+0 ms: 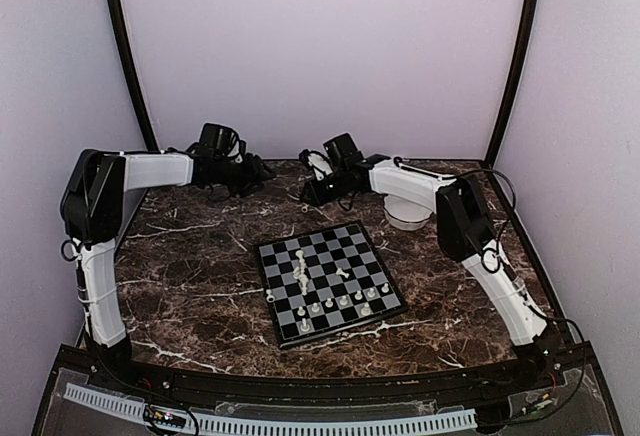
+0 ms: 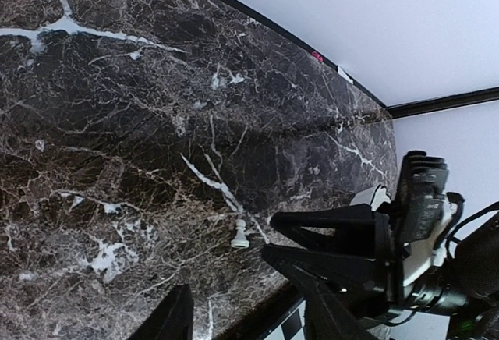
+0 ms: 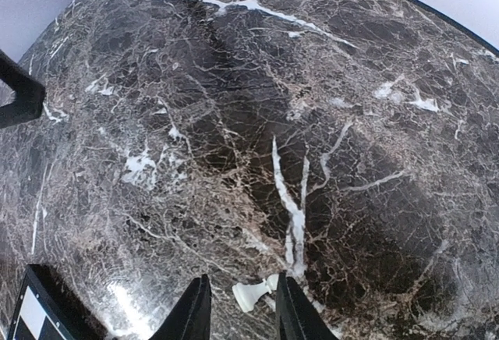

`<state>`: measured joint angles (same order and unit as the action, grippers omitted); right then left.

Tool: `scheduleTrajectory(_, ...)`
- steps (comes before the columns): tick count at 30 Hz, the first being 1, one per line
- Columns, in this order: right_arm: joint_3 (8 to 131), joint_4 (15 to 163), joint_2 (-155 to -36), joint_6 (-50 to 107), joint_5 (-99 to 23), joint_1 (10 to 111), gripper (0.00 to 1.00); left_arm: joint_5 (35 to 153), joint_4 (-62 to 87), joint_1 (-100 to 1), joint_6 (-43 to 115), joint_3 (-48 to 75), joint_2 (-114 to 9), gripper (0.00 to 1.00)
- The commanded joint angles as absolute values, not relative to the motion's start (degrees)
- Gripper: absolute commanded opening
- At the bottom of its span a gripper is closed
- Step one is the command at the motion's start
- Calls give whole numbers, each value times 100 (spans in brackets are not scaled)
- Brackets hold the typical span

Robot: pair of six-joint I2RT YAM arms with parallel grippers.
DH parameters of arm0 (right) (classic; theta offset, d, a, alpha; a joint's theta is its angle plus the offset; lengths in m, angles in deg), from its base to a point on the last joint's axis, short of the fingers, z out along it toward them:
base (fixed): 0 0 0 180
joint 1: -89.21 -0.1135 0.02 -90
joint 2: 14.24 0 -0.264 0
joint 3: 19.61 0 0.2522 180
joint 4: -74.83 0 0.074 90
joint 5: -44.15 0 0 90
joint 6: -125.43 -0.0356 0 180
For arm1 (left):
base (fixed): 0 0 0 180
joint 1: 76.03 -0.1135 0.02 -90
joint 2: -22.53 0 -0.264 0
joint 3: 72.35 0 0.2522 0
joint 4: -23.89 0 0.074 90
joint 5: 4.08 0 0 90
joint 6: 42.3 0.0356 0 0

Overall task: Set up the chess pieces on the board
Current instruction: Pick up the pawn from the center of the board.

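The board (image 1: 352, 239) lies mid-table, its corner also showing as the board (image 2: 292, 326). Several cream chess pieces (image 1: 343, 302) stand along its near rows and a taller one (image 1: 299, 268) in the middle. One white pawn (image 3: 258, 294) is on the marble behind the board, crosswise just beyond the fingertips of my right gripper (image 3: 243, 309). Its head is short of the right finger (image 3: 293, 313), and a gap separates its base from the left finger. That gripper is open. The same pawn (image 2: 240, 235) shows just beyond my left gripper (image 2: 245, 320), which is open and empty.
A white bowl (image 1: 408, 218) sits under the right forearm at the back right. Both grippers, left gripper (image 1: 258, 172) and right gripper (image 1: 306, 194), hang close together behind the board. One small piece (image 1: 270, 296) lies by the board's left edge. Walls close the back and sides.
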<state>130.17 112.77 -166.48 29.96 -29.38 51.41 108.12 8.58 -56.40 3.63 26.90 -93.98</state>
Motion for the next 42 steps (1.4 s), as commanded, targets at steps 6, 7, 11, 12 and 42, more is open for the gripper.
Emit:
scheduleTrajectory(6,12052,11397,-14898,2886,-2064,5689,31,10203,-158,-5142,1464,4074,-10399,45)
scheduleTrajectory(7,11841,11450,-14731,2922,-2002,5800,31,10171,-271,-5103,1513,4188,-10480,45)
scheduleTrajectory(11,11234,11666,-14206,3209,-1906,6299,31,9840,-688,-4867,1814,4865,-10958,45)
scheduleTrajectory(12,11091,11705,-14068,3298,-1923,6395,31,9768,-762,-4801,1873,5035,-11019,46)
scheduleTrajectory(42,10164,11698,-13666,3246,-1500,6944,31,9185,-2460,-4356,2028,6464,-12209,35)
